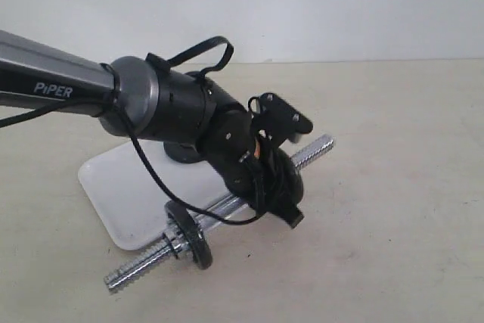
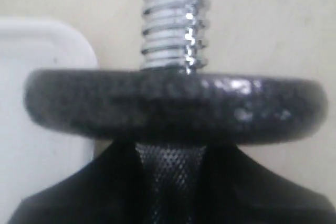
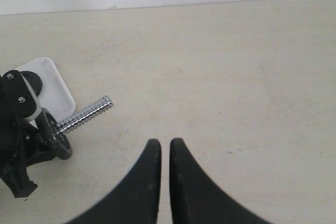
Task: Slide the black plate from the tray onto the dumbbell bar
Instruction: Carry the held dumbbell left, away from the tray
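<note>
A beige tabletop [image 1: 393,187] before a plain white wall [image 1: 302,5] carries the white tray [image 1: 121,187] and, beside it, the chrome dumbbell bar [image 2: 176,24] lying aslant. The left arm [image 1: 151,104] reaches over the tray, wrist bent down, its left gripper [image 2: 170,150] clamped on the bar just behind the black plate [image 2: 173,106], which sits on the bar's threaded end. The right gripper [image 3: 165,150] hovers well apart, fingers nearly touching, holding nothing.

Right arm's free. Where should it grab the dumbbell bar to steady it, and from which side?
Take the dumbbell bar by its bare threaded end, which sticks out past the black plate. Come from above on the right, jaws across the rod; the left arm covers the middle. The right gripper is shut, so open it first.
</note>
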